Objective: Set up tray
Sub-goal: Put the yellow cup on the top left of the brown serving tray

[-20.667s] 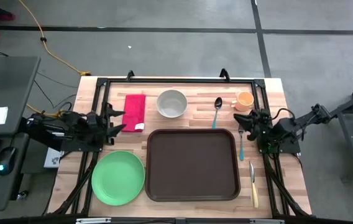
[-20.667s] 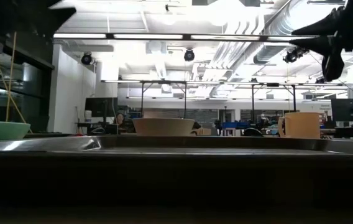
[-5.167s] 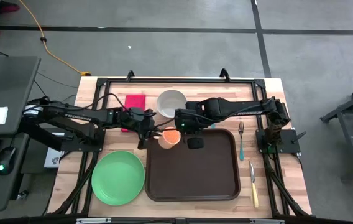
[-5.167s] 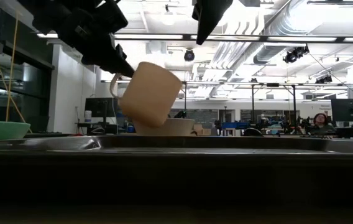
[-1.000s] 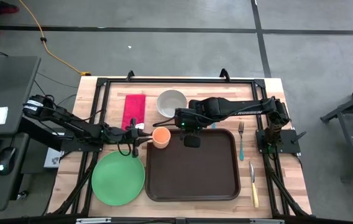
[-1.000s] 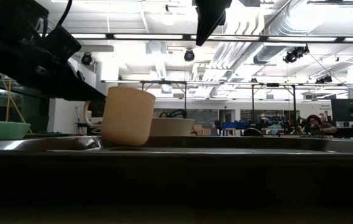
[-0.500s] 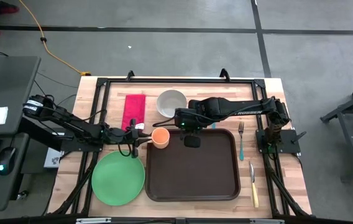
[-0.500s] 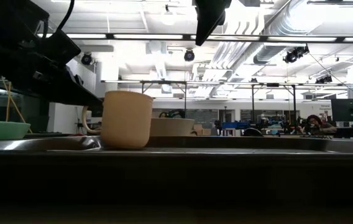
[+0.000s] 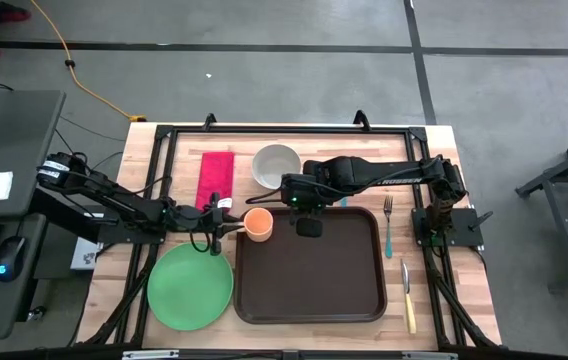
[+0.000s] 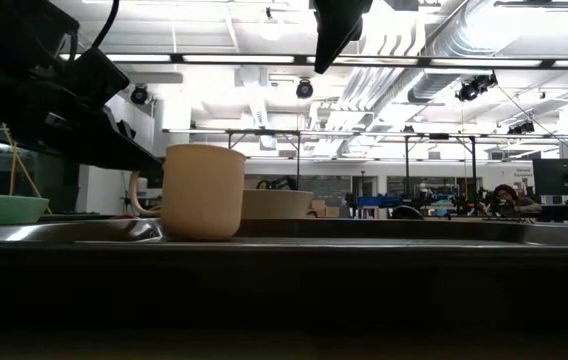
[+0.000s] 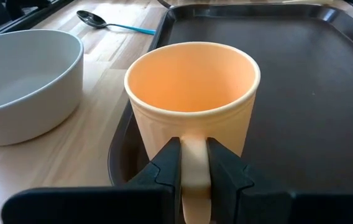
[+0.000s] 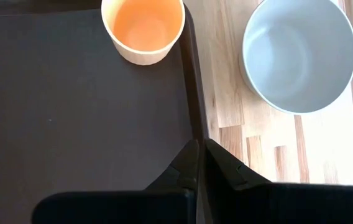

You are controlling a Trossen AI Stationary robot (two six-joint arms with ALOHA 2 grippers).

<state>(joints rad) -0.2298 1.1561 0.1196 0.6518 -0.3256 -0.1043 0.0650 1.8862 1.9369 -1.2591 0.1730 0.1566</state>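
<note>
A: Status check. Where does the tray [image 9: 309, 263] sit?

B: Flat on the wooden table [image 9: 434, 140], centre-front, between the green plate [image 9: 191, 285] and the cutlery on the right side. Its floor is bare except at one corner.

A: Which corner?

B: The far-left one. The orange mug [image 11: 192, 112] stands upright there, just inside the rim. The left gripper [image 11: 193, 163] is clamped on the mug's handle, fingers [image 11: 167, 168] pinching it from both sides. So the mug looks placed but not yet let go.

A: Right arm?

B: The right gripper [image 12: 199, 160] hangs above the tray's far edge, near the mug, with its fingers pressed together and nothing between them.

A: Done versus left, by your judgement?

B: One item on the tray; most of the work is ahead. Off the tray: the white bowl [image 9: 276, 165] just beyond the far-left corner, the red napkin [image 9: 215, 177] left of the bowl, the green plate beside the tray's left edge, a fork [image 9: 388, 225] and a knife [image 9: 407, 295] along the right edge, and a spoon [image 11: 111, 23] with a blue handle beyond the far edge.

A: Obstructions?

B: Both arms crowd the same corner. The bowl sits close to the mug, and the right arm reaches across above the spoon.
</note>
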